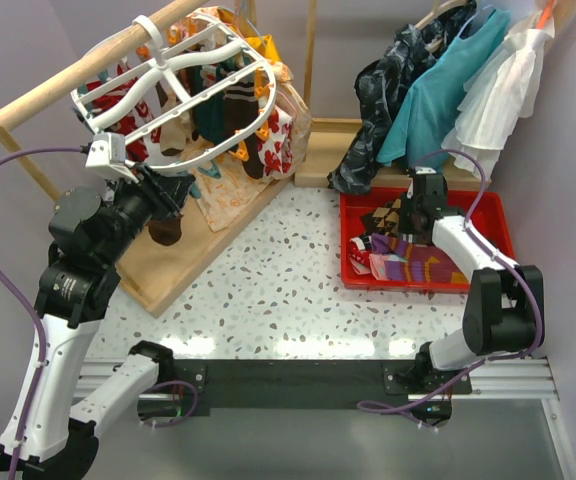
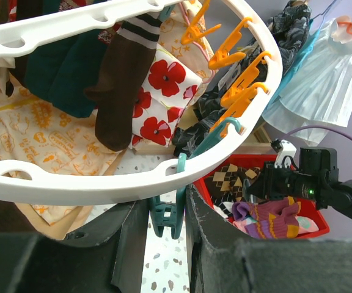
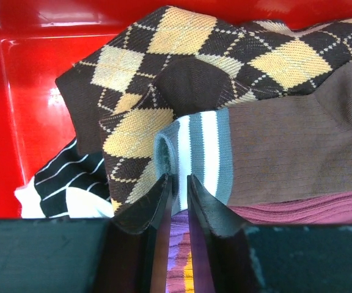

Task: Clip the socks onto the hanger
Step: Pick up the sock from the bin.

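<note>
Two grippers work on separate things. The left gripper [image 2: 165,200] is clamped on a teal clip [image 2: 167,221] that hangs from the near rim of the white hanger [image 2: 72,186]. That rim crosses just above its fingertips. Ahead of it and higher, a hanging brown sock [image 2: 118,91] drops from the frame beside dark teal socks [image 2: 60,73], and orange clips [image 2: 237,91] line the rim up to its right. The right gripper [image 3: 179,181] is down in the red tray [image 3: 17,91], fingers nearly together and closing on the teal-and-white striped cuff of a loose brown sock [image 3: 298,140]. The rest of that sock stretches away to its right. An argyle sock [image 3: 133,61] lies just ahead, touching the cuff, and a maroon sock [image 3: 298,209] lies against the brown one's near edge.
</note>
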Controlling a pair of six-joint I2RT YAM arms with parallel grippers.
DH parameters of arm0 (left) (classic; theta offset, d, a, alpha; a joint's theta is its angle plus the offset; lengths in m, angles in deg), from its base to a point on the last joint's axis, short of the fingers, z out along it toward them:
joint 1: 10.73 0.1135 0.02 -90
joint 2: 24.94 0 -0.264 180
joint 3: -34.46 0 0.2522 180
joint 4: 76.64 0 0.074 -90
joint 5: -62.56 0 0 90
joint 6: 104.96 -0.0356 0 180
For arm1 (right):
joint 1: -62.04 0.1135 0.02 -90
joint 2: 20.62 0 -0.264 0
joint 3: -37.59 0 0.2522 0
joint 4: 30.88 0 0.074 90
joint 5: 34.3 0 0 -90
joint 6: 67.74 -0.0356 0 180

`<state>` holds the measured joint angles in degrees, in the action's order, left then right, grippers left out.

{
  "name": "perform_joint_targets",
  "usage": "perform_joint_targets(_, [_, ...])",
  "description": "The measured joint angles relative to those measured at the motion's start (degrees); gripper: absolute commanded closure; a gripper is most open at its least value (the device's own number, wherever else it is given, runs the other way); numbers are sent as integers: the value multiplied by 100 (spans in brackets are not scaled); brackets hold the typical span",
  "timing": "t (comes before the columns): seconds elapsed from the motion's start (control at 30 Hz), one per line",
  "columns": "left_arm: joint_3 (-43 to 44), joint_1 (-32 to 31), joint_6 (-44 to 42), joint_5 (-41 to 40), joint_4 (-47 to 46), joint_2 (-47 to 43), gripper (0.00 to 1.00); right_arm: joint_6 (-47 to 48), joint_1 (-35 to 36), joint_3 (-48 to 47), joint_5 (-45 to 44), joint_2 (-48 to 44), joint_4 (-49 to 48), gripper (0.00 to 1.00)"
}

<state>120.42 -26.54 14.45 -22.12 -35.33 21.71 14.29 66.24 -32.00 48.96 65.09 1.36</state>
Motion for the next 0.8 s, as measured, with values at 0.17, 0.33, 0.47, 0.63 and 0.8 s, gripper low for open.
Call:
perform_joint_targets(0.17, [0, 0, 0, 0, -9, 2, 94, -13, -7, 9, 0, 11, -7, 81])
perform_joint_targets(0.33, [0, 0, 0, 2, -11, 4, 94, -22, -11, 28, 13, 72, -42, 82])
perform_joint_targets(0.47, [0, 0, 0, 2, -11, 17, 94, -24, -11, 48, 26, 219, -96, 95])
perform_joint_targets(0.63, [0, 0, 0, 4, -11, 24, 95, -46, -11, 68, 22, 302, -111, 100])
perform_joint_targets(0.8, [0, 0, 0, 24, -13, 24, 96, -46, -11, 44, -2, -59, 133, 100])
